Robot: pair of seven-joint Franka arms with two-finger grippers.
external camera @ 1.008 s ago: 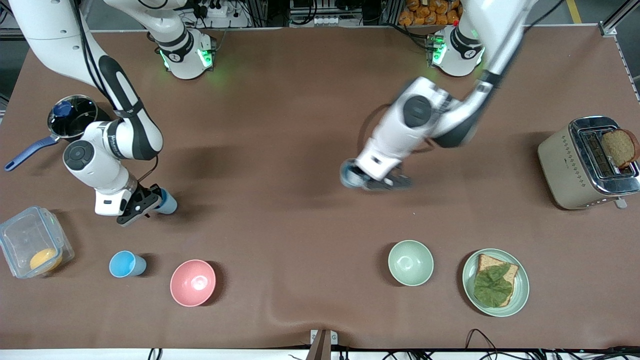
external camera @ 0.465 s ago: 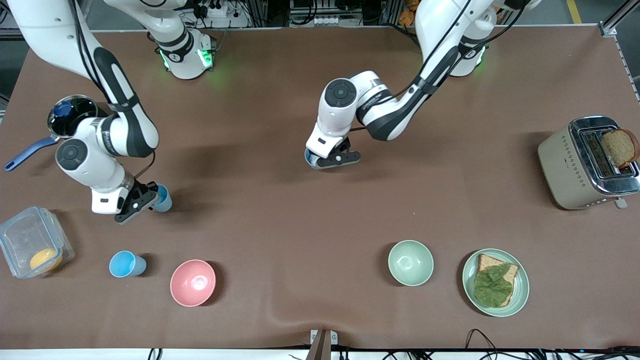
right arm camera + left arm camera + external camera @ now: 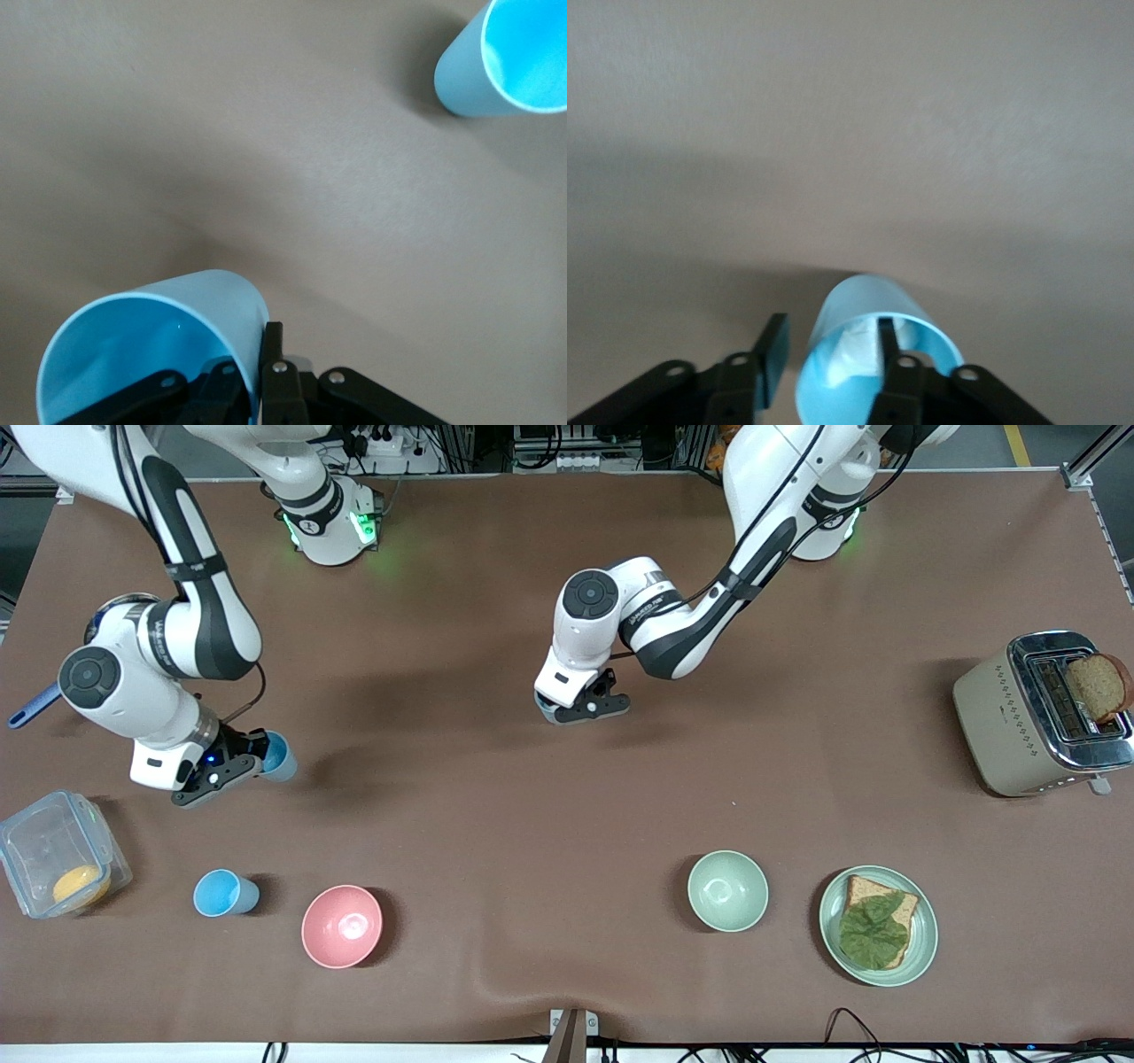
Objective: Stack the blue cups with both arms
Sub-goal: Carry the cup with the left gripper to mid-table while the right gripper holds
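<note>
My right gripper (image 3: 252,762) is shut on the wall of a blue cup (image 3: 279,755), one finger inside and one outside, and holds it tilted above the table near the right arm's end. In the right wrist view this gripper (image 3: 261,354) pinches the cup (image 3: 151,345). A bright sky-blue cup (image 3: 221,893) stands upright on the table beside the pink bowl and shows in the right wrist view (image 3: 509,57). My left gripper (image 3: 571,708) is over the table's middle, letting go of a paler blue cup (image 3: 546,710). In the left wrist view the gripper (image 3: 833,335) is open at that cup (image 3: 859,310), which has a white bit inside.
A pink bowl (image 3: 342,926) and a pale green bowl (image 3: 727,890) sit near the front camera. A plate (image 3: 921,948) with bread and a leaf lies beside the green bowl. A toaster (image 3: 1019,726) stands at the left arm's end. A clear box (image 3: 53,850) and a pan handle (image 3: 31,707) are at the right arm's end.
My left arm has swung its cup from nearer the left arm's end to the table's middle. My right gripper has shifted slightly toward the right arm's end with its cup.
</note>
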